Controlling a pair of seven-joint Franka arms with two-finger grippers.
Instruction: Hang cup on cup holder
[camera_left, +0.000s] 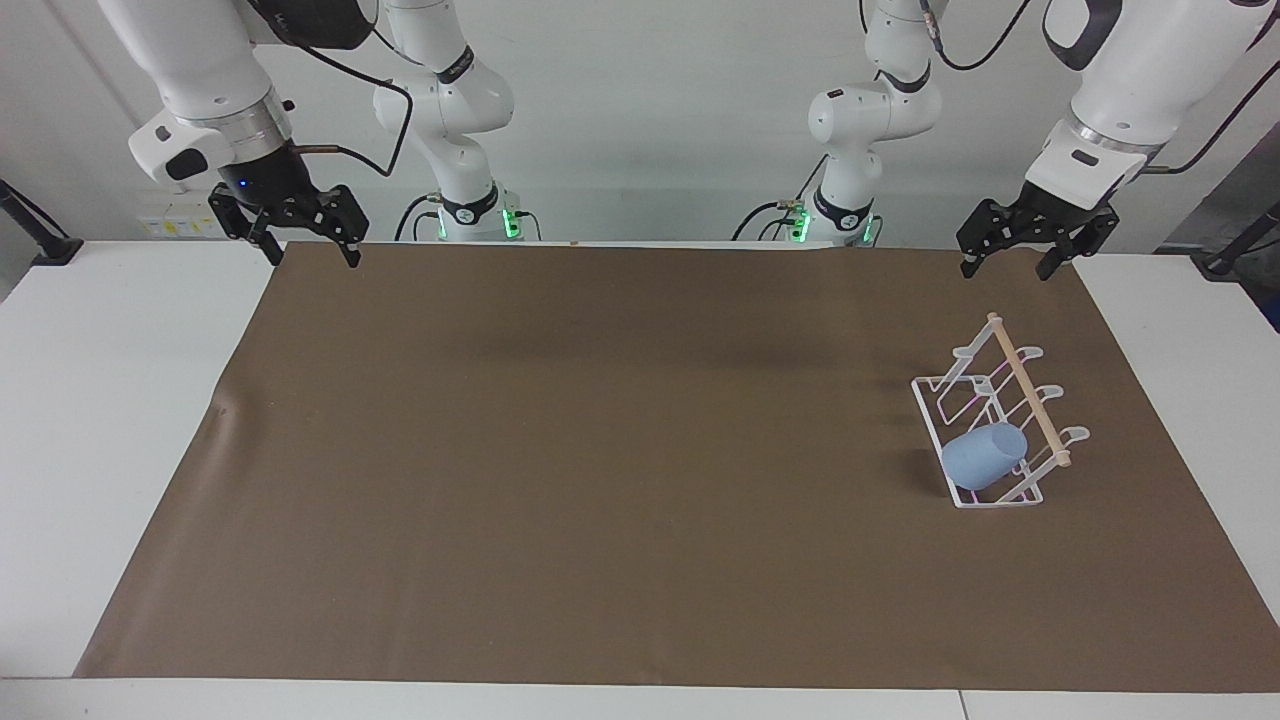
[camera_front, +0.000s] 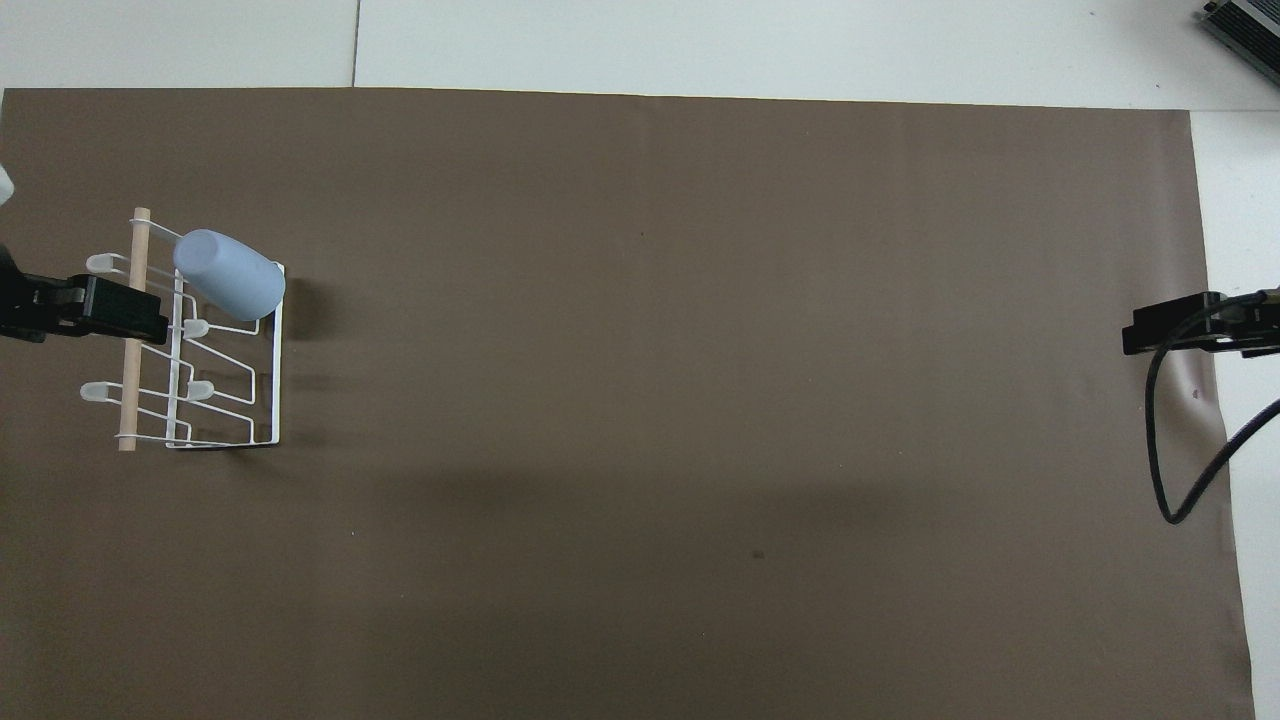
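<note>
Black and spread wide, my left tool (camera_left: 1018, 255) hangs empty high over the dowel side of the cup holder on the brown paper mat (camera_left: 600, 450), at my left arm's end of the tabletop (camera_left: 110, 420). My right tool (camera_left: 291, 232), just as wide and empty, waits high over the mat at the right arm's end.

Below my left tool stands the small white wire cup holder with slanted prongs and a pale wooden dowel along its top (camera_left: 1010, 400). On the prong farthest from my left tool sits the small light-blue tapered plastic cup (camera_left: 985, 456), tilted on its side and touching the wires. I judge the hanging done and my left tool clear of it.

What could go wrong: the cup leans on a slanted prong only, so a knock to the rack or dowel from my left tool, were it to drop or swing forward, could shake it loose and roll it off. The rack is light and may slide on the mat.

For room, the whole middle of the mat between my two tools is bare, and beside the rack a strip of mat runs to its edge, then white tabletop.
</note>
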